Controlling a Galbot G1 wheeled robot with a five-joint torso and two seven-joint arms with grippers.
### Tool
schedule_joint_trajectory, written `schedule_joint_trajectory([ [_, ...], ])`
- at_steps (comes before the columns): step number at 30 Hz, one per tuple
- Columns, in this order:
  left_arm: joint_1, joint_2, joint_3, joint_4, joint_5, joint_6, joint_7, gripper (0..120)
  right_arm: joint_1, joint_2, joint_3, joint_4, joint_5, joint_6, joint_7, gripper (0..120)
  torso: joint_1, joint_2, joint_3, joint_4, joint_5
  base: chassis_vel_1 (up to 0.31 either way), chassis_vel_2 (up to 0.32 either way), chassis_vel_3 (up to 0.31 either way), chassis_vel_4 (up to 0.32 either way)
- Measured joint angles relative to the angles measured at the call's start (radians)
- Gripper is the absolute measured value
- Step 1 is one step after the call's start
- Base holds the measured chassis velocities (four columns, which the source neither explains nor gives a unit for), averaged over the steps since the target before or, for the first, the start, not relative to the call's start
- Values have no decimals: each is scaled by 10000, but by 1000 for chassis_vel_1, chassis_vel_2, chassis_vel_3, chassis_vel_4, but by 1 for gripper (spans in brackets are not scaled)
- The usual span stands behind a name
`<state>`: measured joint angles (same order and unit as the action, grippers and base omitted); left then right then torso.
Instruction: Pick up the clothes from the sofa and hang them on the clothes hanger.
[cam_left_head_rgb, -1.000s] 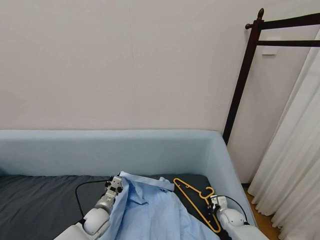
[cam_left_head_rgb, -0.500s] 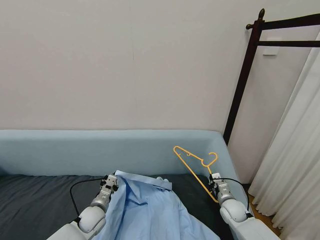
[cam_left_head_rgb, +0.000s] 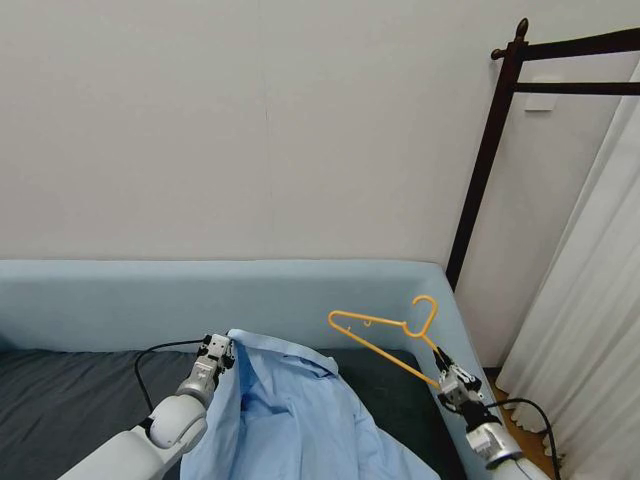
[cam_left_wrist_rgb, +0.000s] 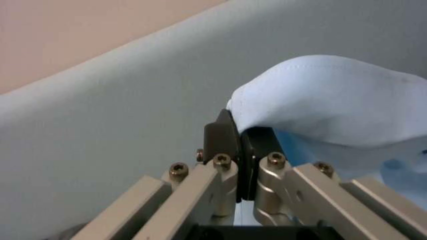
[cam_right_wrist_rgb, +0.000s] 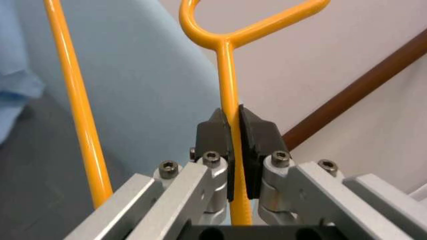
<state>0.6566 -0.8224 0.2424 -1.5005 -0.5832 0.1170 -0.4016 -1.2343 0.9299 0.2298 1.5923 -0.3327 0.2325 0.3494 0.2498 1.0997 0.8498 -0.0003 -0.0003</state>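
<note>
Before a pale blue sofa (cam_left_head_rgb: 120, 300), the left gripper (cam_left_head_rgb: 215, 351) is clamped tight on the upper edge of a light blue shirt (cam_left_head_rgb: 300, 420), which hangs below it. To the right, clear of the shirt, the right gripper (cam_left_head_rgb: 455, 383) pinches one shoulder arm of an orange hanger (cam_left_head_rgb: 375, 338), below its hook. A dark wooden clothes rack (cam_left_head_rgb: 488, 150) stands beyond the sofa's end.

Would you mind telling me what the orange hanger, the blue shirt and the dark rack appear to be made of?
The orange hanger: likely plastic or coated wire; thin round rod, glossy sheen. The blue shirt: light woven cloth, matte, draping in soft folds. The dark rack: apparently stained wood, with a turned finial.
</note>
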Motion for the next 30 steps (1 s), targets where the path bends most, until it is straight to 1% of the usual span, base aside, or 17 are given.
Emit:
schedule_joint_trajectory([
  [1, -13, 71, -6, -167, -247, 136, -53, 0, -266, 105, 57, 93, -294, 82, 45, 3, 0, 1, -1, 0, 5, 0, 0, 0, 0],
  [2, -51, 129, -3, -297, -413, 242, -88, 0, -514, 202, 78, 172, -526, 146, 62, 3, -1, 1, -1, 4, 1, 0, 0, 0, 0],
  [5, -148, 219, 91, -429, -544, 343, -107, 0, -819, 348, 11, 253, -855, 181, 64, 3, 0, 1, -1, 4, 1, 0, 0, 0, 0],
  [7, -327, 319, 330, -595, -617, 482, -105, 0, -1106, 646, -307, 342, -1405, 203, 159, 3, 0, 1, 0, 1, 5, 0, 0, 0, 0],
  [9, -369, 339, 386, -629, -627, 513, -105, 0, -1147, 720, -410, 375, -1512, 200, 173, 3, 0, 1, 0, 1, 3, 0, 0, 0, 0],
  [12, -431, 378, 526, -740, -601, 598, -121, 0, -1150, 963, -954, 431, -1700, 19, 313, 3, 0, 1, 0, 3, 1, 0, 0, 0, 0],
  [13, -431, 378, 526, -740, -601, 598, -121, 0, -1150, 963, -954, 431, -1700, 19, 313, 3, 0, 1, 0, 3, 1, 0, 0, 0, 0],
  [15, -345, 388, 519, -907, -588, 708, -208, 0, -1028, 1072, -1266, 443, -1715, -138, 377, 3, 0, 0, 0, 2, 3, 0, 0, 0, 0],
  [16, -265, 417, 497, -1040, -587, 789, -259, 0, -885, 1123, -1475, 391, -1725, -209, 423, 3, 0, 1, 1, 2, -3, 0, 0, 0, 0],
  [17, -265, 417, 497, -1040, -587, 789, -259, 0, -885, 1123, -1475, 391, -1725, -209, 423, 3, 0, 1, 1, 2, -3, 0, 0, 0, 0],
  [21, -8, 657, 411, -1693, -587, 1142, -490, 0, -243, 1361, -2426, 7, -1725, -536, 613, 3, 0, 1, 1, 4, 1, 0, 0, 0, 0],
  [22, -8, 657, 411, -1693, -587, 1142, -490, 0, -243, 1361, -2426, 7, -1725, -536, 613, 3, 0, 1, 1, 4, 1, 0, 0, 0, 0],
  [25, 35, 811, 365, -2064, -629, 1327, -624, 0, 408, 1709, -2972, -523, -1684, -811, 764, 3, 0, 1, 1, 4, 2, 0, 0, 0, 0],
  [27, 54, 919, 328, -2234, -643, 1386, -650, 0, 756, 1911, -3125, -903, -1672, -897, 848, 3, 0, 0, 2, 4, 3, 0, 0, 0, 0],
  [30, 121, 1072, 213, -2395, -652, 1407, -652, 0, 1078, 2018, -3169, -1289, -1675, -902, 920, 3, 1, 0, 1, 5, 2, 0, 0, 0, 0],
])
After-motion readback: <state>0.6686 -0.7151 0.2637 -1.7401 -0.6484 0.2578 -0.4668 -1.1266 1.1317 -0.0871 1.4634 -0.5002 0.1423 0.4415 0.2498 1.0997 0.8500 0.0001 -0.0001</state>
